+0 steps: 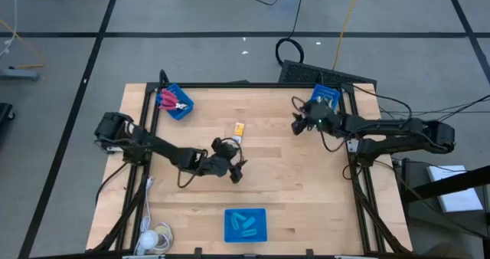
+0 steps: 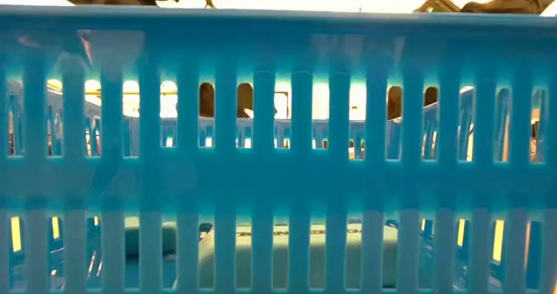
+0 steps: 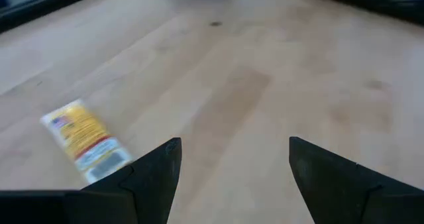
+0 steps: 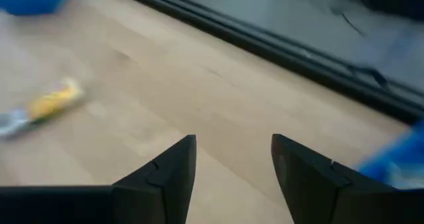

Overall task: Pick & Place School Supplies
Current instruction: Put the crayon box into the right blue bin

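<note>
A small yellow-orange pack (image 1: 239, 129) lies flat on the wooden table near its middle; it also shows in the left wrist view (image 3: 85, 141) and, blurred, in the right wrist view (image 4: 46, 105). Red-handled scissors (image 1: 170, 100) lie in the far-left blue bin (image 1: 184, 110). Light-blue oblong pieces (image 1: 243, 224) lie in the near blue bin (image 1: 228, 230). My left gripper (image 1: 239, 171) (image 3: 235, 144) is open, just nearer than the pack, over bare wood. My right gripper (image 1: 295, 124) (image 4: 233, 139) is open, to the pack's right, close to the far-right bin (image 1: 328, 96).
The low view is filled by the slatted wall of the near blue bin (image 2: 278, 155). A black frame (image 1: 253, 84) runs around the table's edges. White cable and a round white object (image 1: 157, 236) lie at the near-left corner. Bare wood (image 1: 298, 182) lies between the arms.
</note>
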`<act>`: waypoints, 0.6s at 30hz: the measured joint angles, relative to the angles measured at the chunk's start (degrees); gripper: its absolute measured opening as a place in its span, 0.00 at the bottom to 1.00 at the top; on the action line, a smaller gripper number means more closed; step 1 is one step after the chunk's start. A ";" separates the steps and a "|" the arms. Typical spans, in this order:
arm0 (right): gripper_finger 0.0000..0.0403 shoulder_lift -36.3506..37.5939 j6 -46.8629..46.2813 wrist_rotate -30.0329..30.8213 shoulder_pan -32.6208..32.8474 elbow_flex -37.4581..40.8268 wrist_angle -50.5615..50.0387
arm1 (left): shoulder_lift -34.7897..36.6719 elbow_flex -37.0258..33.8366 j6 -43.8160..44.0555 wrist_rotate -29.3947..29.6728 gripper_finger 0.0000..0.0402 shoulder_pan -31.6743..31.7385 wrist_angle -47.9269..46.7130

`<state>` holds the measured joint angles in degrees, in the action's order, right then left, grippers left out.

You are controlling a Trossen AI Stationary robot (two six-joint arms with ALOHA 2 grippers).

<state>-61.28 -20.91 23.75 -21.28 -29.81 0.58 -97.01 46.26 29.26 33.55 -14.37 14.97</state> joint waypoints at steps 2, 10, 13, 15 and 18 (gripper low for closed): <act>0.46 0.00 2.93 -0.04 2.34 1.39 5.79 | -1.62 0.00 1.31 0.77 0.70 2.08 -0.38; 0.43 0.00 9.79 -0.07 10.80 8.90 33.16 | -6.17 -0.02 10.37 -4.33 0.70 12.02 -4.93; 0.42 0.00 11.09 0.03 11.89 10.78 37.74 | -7.30 0.02 10.29 -6.60 0.70 15.01 -5.98; 0.41 0.00 11.30 0.06 12.09 11.39 38.24 | -7.69 0.01 10.45 -7.01 0.70 16.59 -7.34; 0.41 0.00 11.22 0.11 12.05 12.39 38.19 | -7.67 0.02 11.53 -7.03 0.70 17.99 -8.77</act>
<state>-61.28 -9.69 23.86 -9.23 -17.42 38.77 -104.68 46.28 40.79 26.52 3.62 6.20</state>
